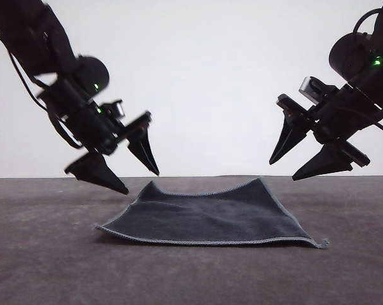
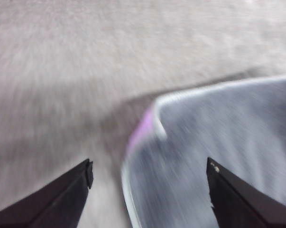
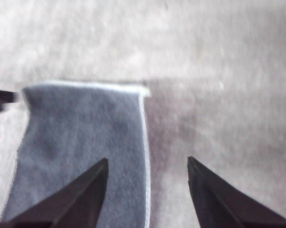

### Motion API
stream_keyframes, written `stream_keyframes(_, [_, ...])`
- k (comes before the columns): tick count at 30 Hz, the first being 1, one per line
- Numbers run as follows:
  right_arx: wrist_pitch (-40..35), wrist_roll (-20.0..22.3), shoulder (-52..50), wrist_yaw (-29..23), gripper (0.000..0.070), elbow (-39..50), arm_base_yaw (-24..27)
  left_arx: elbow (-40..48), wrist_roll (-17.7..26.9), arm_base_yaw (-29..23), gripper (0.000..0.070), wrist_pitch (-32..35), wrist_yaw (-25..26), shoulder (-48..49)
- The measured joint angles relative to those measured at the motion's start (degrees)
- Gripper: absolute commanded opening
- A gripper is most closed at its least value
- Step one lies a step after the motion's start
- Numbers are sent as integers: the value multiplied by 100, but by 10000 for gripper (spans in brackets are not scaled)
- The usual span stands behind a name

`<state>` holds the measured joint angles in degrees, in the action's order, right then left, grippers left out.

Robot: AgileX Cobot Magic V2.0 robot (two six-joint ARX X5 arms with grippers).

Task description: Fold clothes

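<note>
The cloth (image 1: 210,219) is my landmark, and it lies spread on the grey table (image 1: 45,267) with its dark charcoal face up. Its nearest edge, trimmed with pale grey stitching, runs along the table surface, and the near corner on my right side ends in a small tuft that juts past the hem. Farther back the cloth rises a little: both far corners stand slightly off the table, with a shallow dip between them.

Above the cloth's left side hangs my left gripper (image 1: 142,180), fingers spread wide and holding nothing, the tips clear of the fabric. In my left wrist view the same fingers (image 2: 62,199) frame the far left corner of the cloth (image 2: 218,142), where a sliver of purple underside shows at a curled edge; that picture is blurred, so I cannot read finer detail.

Above the cloth's right side, and higher off it, is my right gripper (image 1: 282,170), also wide apart and empty. My right wrist view shows its fingers (image 3: 76,199) straddling the cloth's stitched right edge (image 3: 86,147), one finger over fabric, the other over bare table.

Beyond the cloth the table ends against a plain white wall (image 1: 210,76).
</note>
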<state>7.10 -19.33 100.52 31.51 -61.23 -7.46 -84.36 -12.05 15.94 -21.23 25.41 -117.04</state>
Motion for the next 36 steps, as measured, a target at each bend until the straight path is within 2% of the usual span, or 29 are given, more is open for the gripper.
stream_keyframes(7, [-45,2,8,0,336,0,19,-461,179,121,461,82,172,-522])
stream_keyframes(10, [-53,10,8,0,336,0,40,-474,207,186,461,164,403,-584])
stream_keyframes(17, [-98,35,322,163,336,-67,45,-480,233,364,460,102,505,-592])
stream_keyframes(23, [-91,37,949,363,336,-404,44,-517,243,320,460,-127,600,-592])
stream_keyframes(29, [-109,37,1327,813,336,-907,35,-522,241,186,460,-260,725,-592])
stream_keyframes(33, [-126,32,1514,883,332,-1122,-11,-522,240,105,460,-299,784,-592])
stream_keyframes(36, [-123,24,1598,883,297,-1196,-89,-522,240,76,459,-304,800,-592])
